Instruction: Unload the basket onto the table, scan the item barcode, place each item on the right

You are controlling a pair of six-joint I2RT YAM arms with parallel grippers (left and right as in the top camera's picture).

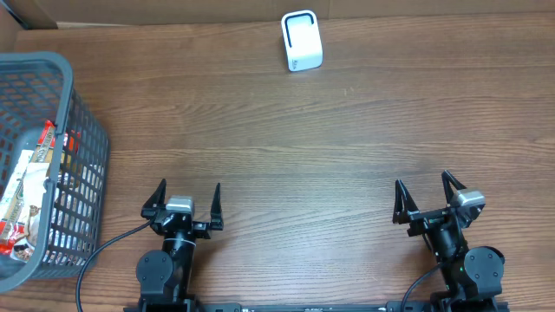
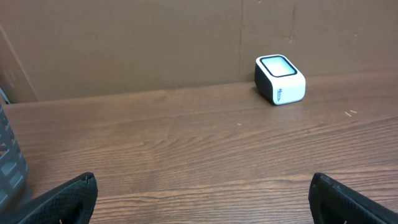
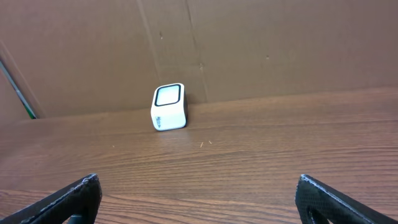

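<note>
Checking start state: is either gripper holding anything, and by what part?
Nothing held: left gripper and right gripper both stand open and empty above the table; packets lie in the basket.

The left black jointed arm point(image 1: 165, 269) and right black jointed arm point(image 1: 477, 264) sit folded low, well apart. The left black 2-finger gripper point(image 1: 189, 191) points forward, jaws spread wide, holding nothing. The right black 2-finger gripper point(image 1: 423, 182) is equally wide and empty.
</note>
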